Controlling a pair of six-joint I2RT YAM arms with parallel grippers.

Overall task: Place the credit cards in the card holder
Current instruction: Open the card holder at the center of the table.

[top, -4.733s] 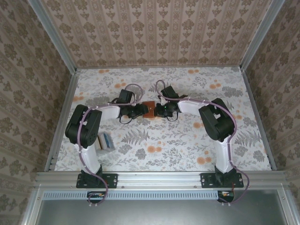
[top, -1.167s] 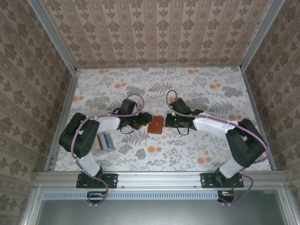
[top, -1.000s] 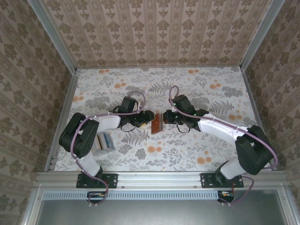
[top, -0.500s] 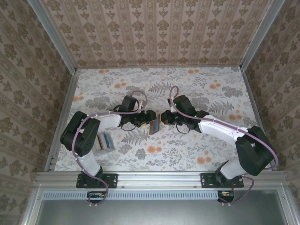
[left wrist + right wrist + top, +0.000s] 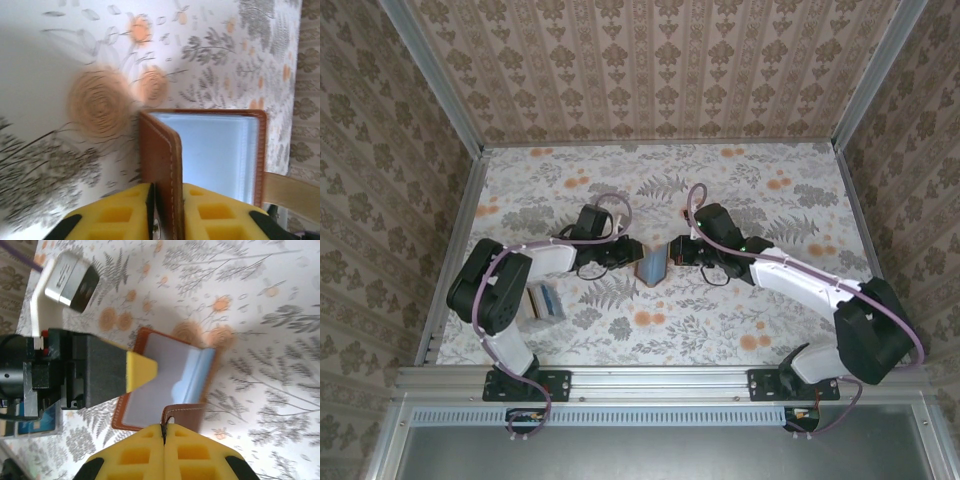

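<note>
Now that the left gripper [image 5: 167, 200] is closing on one cover [image 5: 159, 160] while the right gripper [image 5: 164, 432] pinches, apparently, the strap [image 5: 183, 415], the card holder [image 5: 652, 266] is held open mid-table, no longer lying shut, ready for the credit cards [image 5: 546, 300] stacked by the left arm [image 5: 500, 285].

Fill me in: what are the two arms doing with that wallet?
Both arms hold the card holder open at mid-table. The left gripper is closing on one leather flap. The right gripper is shut on the strap side, so the pale inner pockets are exposed. The credit cards lie in a stack beside the left arm, and no card is visible in the pockets.
</note>
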